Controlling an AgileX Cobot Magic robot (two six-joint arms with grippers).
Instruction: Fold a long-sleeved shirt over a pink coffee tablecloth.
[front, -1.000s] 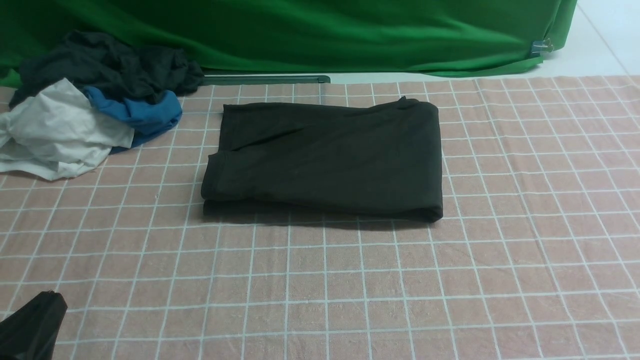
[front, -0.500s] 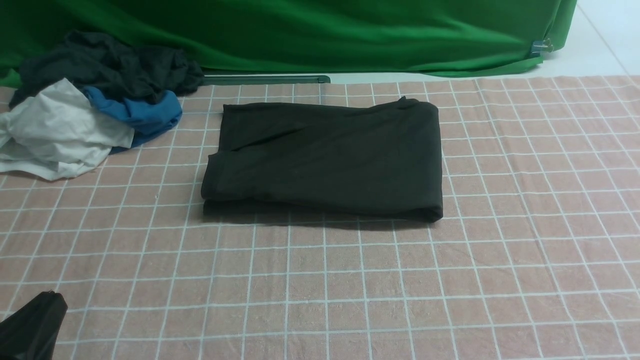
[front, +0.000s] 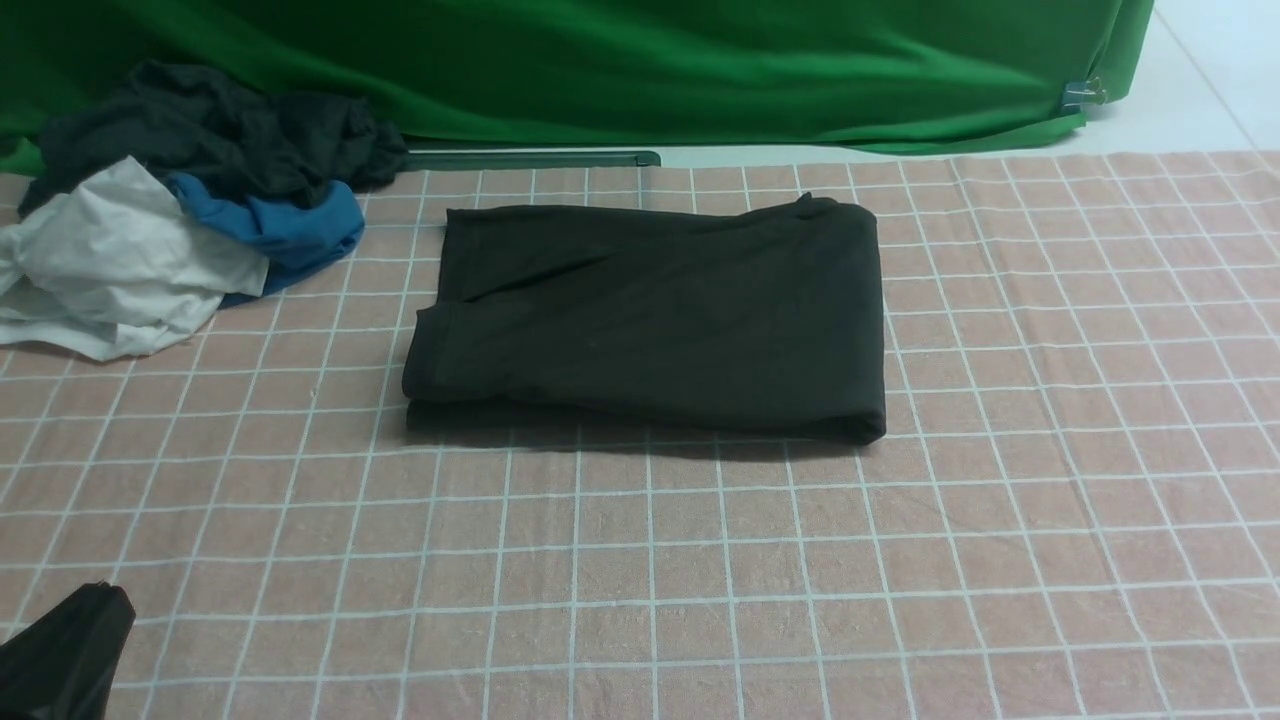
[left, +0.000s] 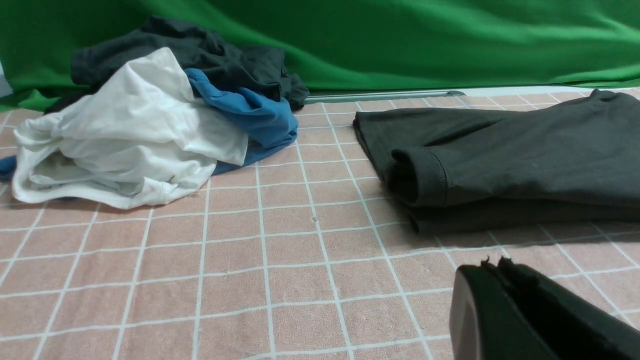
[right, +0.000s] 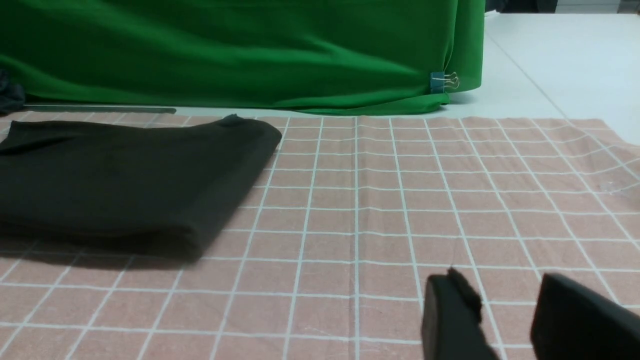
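Heaped garments (front: 190, 210) beside 1 shirt (front: 650, 320)

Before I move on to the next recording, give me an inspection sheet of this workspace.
Surface: pink-brown tablecloth with a white grid, slightly rippled.
Job's things: black shirt folded into a compact bundle on the cloth, edges uneven; no print showing.
Clutter: heap of dark, white and blue garments, far left.
Grippers: left tool shut and empty; right tool open and empty, over the cloth.
Cables: nothing seen.
Surroundings: green fabric backdrop with a binder clip near its right end; white surface behind.
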